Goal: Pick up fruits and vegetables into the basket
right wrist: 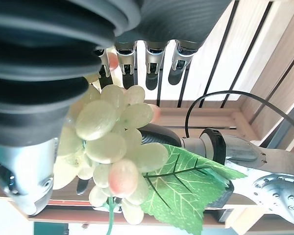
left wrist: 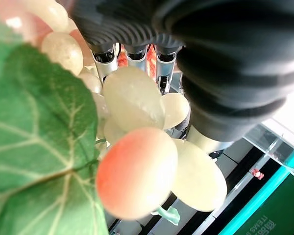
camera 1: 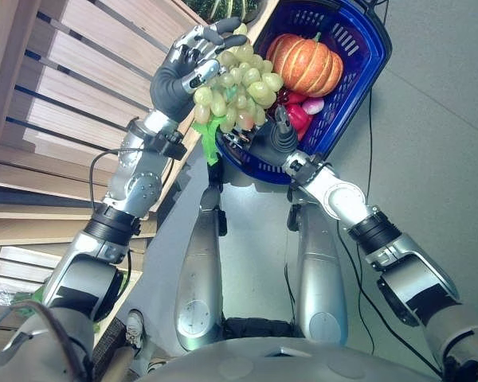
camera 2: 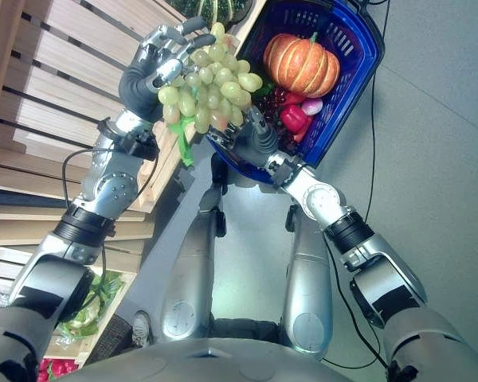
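A bunch of pale green grapes [camera 1: 239,87] with a green leaf [right wrist: 186,186] hangs from my left hand [camera 1: 183,76]. That hand's fingers are curled round the top of the bunch. The grapes hang just in front of the near left rim of the blue basket [camera 1: 366,72]. My right hand [camera 1: 283,142] is open at the basket's near rim. Inside the basket lie an orange pumpkin [camera 1: 307,64], a red pepper [camera 1: 297,118] and a small pink-white vegetable [camera 1: 313,105]. In the left wrist view the grapes [left wrist: 137,171] show very close.
Slatted wooden shelves [camera 1: 64,79] run along my left side. A dark green striped squash [camera 1: 227,8] sits on the shelf top beside the basket. A crate of leafy greens [camera 2: 88,306] stands low on the left. Grey floor [camera 1: 430,159] lies to the right.
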`<state>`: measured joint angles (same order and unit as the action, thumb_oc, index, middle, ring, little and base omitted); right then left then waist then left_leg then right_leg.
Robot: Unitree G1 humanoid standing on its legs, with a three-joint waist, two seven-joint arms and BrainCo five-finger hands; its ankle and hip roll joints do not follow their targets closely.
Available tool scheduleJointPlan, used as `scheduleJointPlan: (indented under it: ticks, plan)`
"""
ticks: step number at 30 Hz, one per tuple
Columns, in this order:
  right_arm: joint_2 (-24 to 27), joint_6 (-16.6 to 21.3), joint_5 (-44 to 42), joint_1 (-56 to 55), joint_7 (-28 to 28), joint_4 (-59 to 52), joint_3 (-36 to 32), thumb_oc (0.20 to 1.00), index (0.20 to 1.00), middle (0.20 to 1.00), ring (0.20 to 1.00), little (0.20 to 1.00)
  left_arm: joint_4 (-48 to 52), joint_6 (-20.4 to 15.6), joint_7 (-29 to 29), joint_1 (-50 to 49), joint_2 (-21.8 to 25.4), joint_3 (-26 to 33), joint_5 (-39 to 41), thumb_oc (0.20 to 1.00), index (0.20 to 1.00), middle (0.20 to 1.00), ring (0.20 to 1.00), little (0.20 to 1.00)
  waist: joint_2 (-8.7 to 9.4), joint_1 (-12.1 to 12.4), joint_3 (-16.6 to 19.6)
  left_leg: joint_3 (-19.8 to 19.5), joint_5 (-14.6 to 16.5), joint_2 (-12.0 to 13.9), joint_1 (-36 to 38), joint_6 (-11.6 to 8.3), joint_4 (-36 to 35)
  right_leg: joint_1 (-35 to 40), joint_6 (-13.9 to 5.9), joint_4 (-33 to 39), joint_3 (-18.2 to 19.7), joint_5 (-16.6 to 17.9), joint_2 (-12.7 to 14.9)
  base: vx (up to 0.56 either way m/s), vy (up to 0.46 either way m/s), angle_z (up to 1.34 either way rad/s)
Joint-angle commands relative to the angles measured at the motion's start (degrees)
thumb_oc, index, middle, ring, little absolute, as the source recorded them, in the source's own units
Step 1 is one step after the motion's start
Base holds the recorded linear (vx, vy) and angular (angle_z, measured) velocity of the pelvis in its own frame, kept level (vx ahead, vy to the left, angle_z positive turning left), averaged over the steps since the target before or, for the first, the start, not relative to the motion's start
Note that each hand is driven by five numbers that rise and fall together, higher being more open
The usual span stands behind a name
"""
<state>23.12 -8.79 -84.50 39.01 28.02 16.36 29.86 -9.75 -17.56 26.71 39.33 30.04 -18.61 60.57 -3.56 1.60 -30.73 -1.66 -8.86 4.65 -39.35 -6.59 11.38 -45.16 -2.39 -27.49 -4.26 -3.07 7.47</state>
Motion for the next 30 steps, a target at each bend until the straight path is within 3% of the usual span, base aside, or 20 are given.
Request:
scheduleJointPlan:
  ticks: [1,22,23,24,25,26,30]
  plan:
    - [-4.6,-0.2,-3.5,2.9,4.1,-8.3,-1.9,1.0,1.0,1.0,1.0,1.0,4.5,-0.2,3.0,1.9,1.2,-1.2,-1.5,0.2,0.2,0.2,0.2,0.2,0.67,0.0,0.9,2.0,4.5,-6.3,-0.7,5.02,3.0,5.0,0.23,7.2,-4.9,2.4,-3.1,0.0,0.0,0.0]
    - [-4.8,4.9,-4.6,6.4,2.3,-15.4,-5.1,1.0,1.0,1.0,1.0,1.0,3.6,1.5,3.4,2.9,2.2,-1.6,-5.6,0.2,0.2,0.2,0.2,0.2,0.85,-0.2,0.9,2.1,5.2,-6.6,-0.6,5.32,3.6,5.1,0.13,7.2,-5.0,2.5,-3.2,0.0,0.0,0.0]
    - [-4.8,5.0,-4.6,6.4,2.2,-15.5,-5.1,0.937,0.937,0.937,0.937,0.937,3.5,1.5,3.4,2.9,2.2,-1.6,-5.7,0.2,0.2,0.2,0.2,0.2,0.85,-0.2,0.9,2.1,5.2,-6.6,-0.6,5.32,3.7,5.1,0.13,7.2,-5.0,2.5,-3.2,0.0,0.0,0.0]
    - [-4.9,5.9,-4.1,6.6,1.6,-15.8,-5.3,0.545,0.545,0.545,0.545,0.545,3.6,1.7,3.2,2.9,2.2,-1.8,-6.7,0.2,0.2,0.2,0.2,0.2,0.81,-0.3,0.9,2.1,5.2,-6.6,-0.6,5.34,3.8,5.1,0.11,7.1,-5.0,2.5,-3.2,0.0,0.0,0.0]
    - [-4.9,6.0,-4.0,6.6,1.5,-15.8,-5.3,0.498,0.498,0.498,0.498,0.498,3.6,1.7,3.2,2.9,2.2,-1.8,-6.7,0.2,0.2,0.2,0.2,0.2,0.81,-0.3,0.9,2.1,5.2,-6.6,-0.6,5.34,3.8,5.1,0.1,7.1,-5.0,2.5,-3.2,0.0,0.0,0.0]
    - [-4.8,6.7,-3.9,6.6,1.5,-15.8,-5.3,0.2,0.2,0.2,0.2,0.2,3.7,1.6,2.9,3.0,2.2,-1.9,-7.5,0.2,0.2,0.2,0.2,0.2,0.82,-0.3,0.9,2.2,5.2,-6.6,-0.7,5.33,3.8,5.1,0.09,7.1,-5.0,2.5,-3.2,0.0,0.0,0.0]
    - [-4.3,7.9,-3.1,6.8,0.7,-17.0,-5.9,0.2,0.2,0.2,0.2,0.2,3.4,1.6,2.7,3.2,2.7,-2.0,-8.4,0.2,0.2,0.2,0.2,0.2,0.74,-0.4,0.9,2.3,5.3,-6.6,-0.6,5.35,3.8,5.1,0.08,7.1,-5.0,2.4,-3.2,0.0,0.0,0.0]
